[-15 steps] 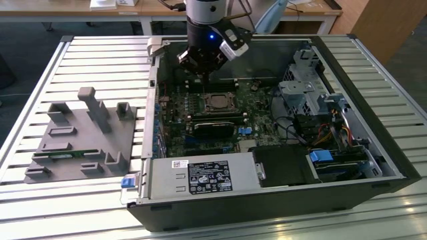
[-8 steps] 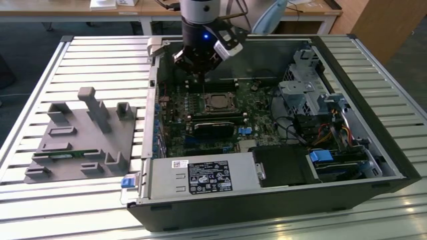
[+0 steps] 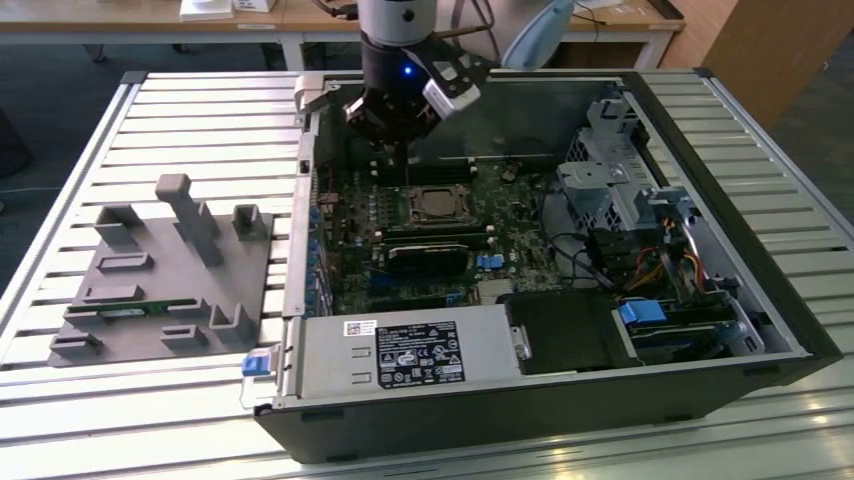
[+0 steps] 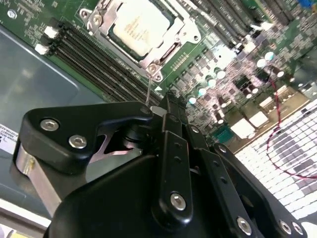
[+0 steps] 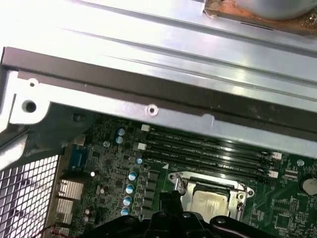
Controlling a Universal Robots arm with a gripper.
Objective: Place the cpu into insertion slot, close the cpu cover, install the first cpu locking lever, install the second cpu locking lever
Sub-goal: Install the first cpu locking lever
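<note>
The cpu (image 3: 435, 205) (image 4: 139, 24) (image 5: 210, 203), a dull silver square, lies in the insertion slot (image 3: 435, 190) on the green motherboard. The silver cpu cover (image 4: 184, 33) (image 5: 181, 180) lies flat around it. A thin metal lever rod (image 4: 148, 89) sticks up from the socket's corner, right beside my gripper's tip. My gripper (image 3: 400, 162) (image 4: 168, 101) (image 5: 171, 198) hangs over the board just beyond the socket's far edge. It looks shut, with nothing held.
The open computer case (image 3: 694, 300) lies on a slatted table. Memory slots (image 4: 99, 59) (image 5: 208, 148) run beside the socket, close to the case's metal wall (image 5: 148, 94). Drive bays (image 3: 627, 190), cables and a power supply (image 3: 400, 355) crowd the other sides. A grey fixture block (image 3: 160, 270) stands at the exterior view's left.
</note>
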